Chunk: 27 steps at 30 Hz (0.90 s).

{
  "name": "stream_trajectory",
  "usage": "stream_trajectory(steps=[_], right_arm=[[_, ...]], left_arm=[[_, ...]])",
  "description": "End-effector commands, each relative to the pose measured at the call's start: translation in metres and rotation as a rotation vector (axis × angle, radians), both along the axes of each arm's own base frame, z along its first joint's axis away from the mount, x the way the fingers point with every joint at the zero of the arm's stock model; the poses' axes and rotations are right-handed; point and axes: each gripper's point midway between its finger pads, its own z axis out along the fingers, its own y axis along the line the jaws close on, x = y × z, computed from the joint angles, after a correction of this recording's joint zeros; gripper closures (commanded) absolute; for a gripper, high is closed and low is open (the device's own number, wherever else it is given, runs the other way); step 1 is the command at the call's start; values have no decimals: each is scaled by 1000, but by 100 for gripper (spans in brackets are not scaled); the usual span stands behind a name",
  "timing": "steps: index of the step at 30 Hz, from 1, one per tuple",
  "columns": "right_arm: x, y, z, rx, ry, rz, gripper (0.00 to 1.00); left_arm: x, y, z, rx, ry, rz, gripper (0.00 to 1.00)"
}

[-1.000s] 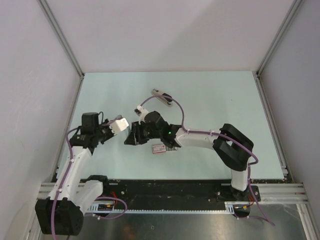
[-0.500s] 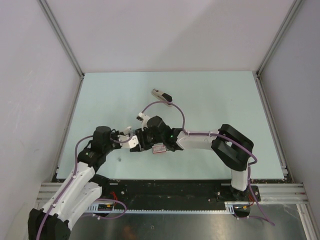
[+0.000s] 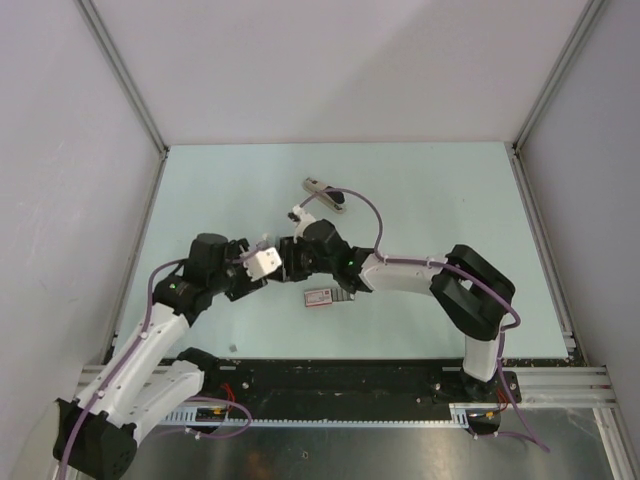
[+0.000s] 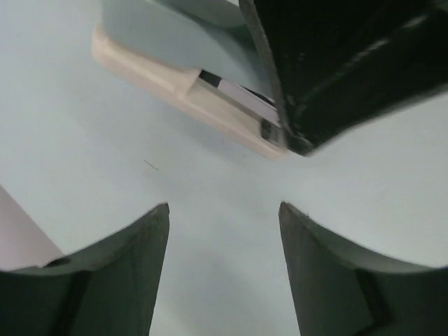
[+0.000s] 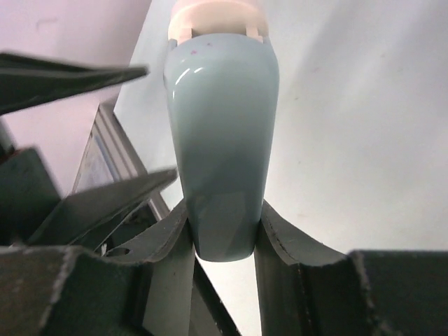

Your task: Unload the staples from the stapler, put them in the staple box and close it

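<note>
Lying on the pale green table (image 3: 430,210) beyond both arms, touched by neither gripper: small slim silver-grey metal stapler (image 3: 318,187) with a black top part. Right gripper (image 5: 222,227) jaws clamped on a rounded mint-green plastic body (image 5: 220,119) with a cream base. Left gripper (image 4: 224,210) jaws apart, just short of that cream base.

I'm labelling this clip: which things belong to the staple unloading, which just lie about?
In the job: pale-blue-and-cream plastic stapler pinched by the right end effector; open left end effector facing it.
Lying about: flat red-and-white packet; slim grey-and-black object farther back.
</note>
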Motion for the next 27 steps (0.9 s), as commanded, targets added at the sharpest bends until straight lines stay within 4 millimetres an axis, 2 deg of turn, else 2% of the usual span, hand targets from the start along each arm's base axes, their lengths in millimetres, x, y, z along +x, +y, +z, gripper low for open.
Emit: stream_trajectory(steps=[1, 4, 8, 13, 16, 18, 20, 23, 27], right_arm=[[26, 1, 54, 118, -93, -107, 100], [27, -2, 49, 83, -107, -120, 100], [24, -1, 33, -6, -129, -120, 100], [14, 7, -3, -249, -185, -114, 100], [7, 16, -17, -365, -212, -94, 100], [6, 21, -24, -437, -221, -78, 100], [3, 25, -36, -524, -225, -57, 100], [2, 30, -54, -645, -230, -39, 100], [0, 36, -63, -700, -220, -22, 100]], left_arm=[[-26, -42, 37, -307, 153, 21, 27], [-29, -51, 57, -393, 177, 44, 21], [-14, -49, 95, -518, 163, 149, 4], [26, -26, 164, -741, 163, 349, 1], [45, -11, 192, -797, 145, 439, 1], [52, -2, 195, -805, 137, 481, 1], [55, 6, 191, -807, 139, 521, 1], [52, 13, 181, -828, 161, 565, 1], [47, 17, 183, -863, 163, 580, 1]])
